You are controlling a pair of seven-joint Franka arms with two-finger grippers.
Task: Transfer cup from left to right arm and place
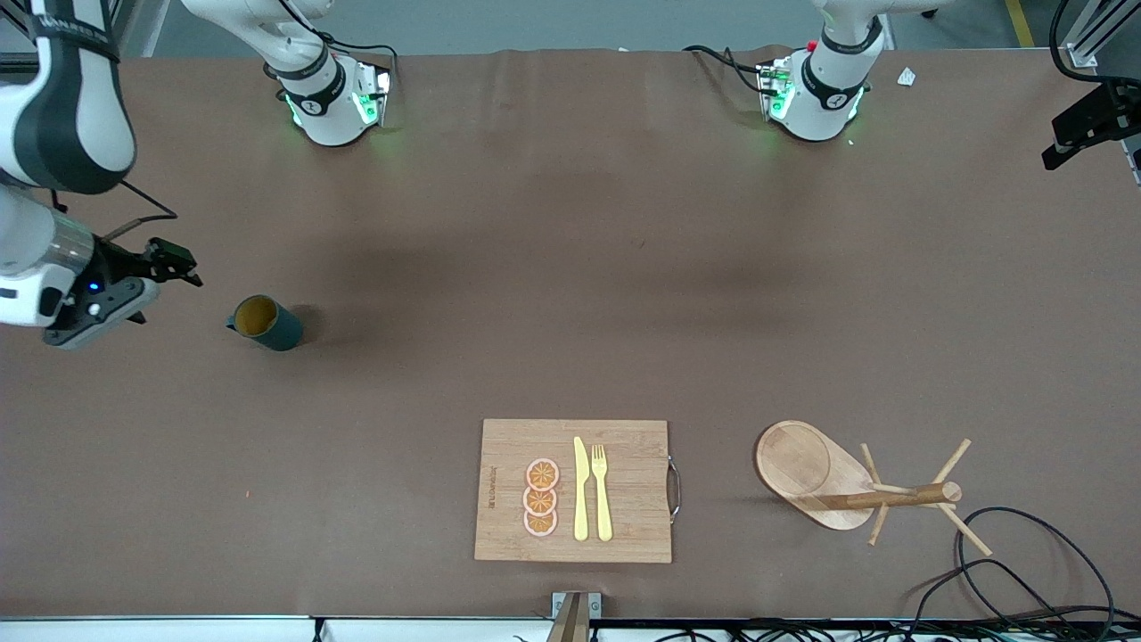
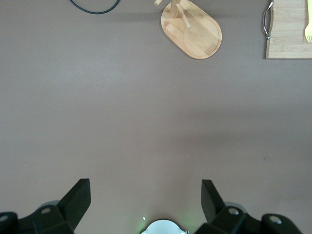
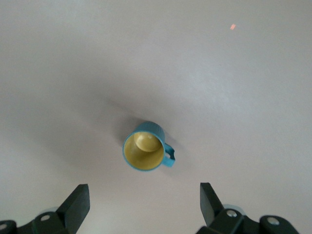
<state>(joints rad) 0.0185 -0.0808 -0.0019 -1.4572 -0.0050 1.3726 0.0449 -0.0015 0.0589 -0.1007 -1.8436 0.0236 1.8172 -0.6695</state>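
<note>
The cup stands upright on the brown worktop toward the right arm's end, its mustard-yellow inside open to view and its small handle showing at the rim. Nothing touches it. The right tool hangs in the air just beside the cup, at about ten o'clock from it in the front view, with its fingers apart and empty; in the right wrist view the cup sits on the worktop between and ahead of the two fingers.

The left tool waits above the bare worktop, its fingers apart and holding nothing.

Nearer the front camera lies a wooden cutting board carrying three orange slices, a yellow knife and a yellow fork. At three o'clock from the board stands a wooden peg rack on its oval base.
</note>
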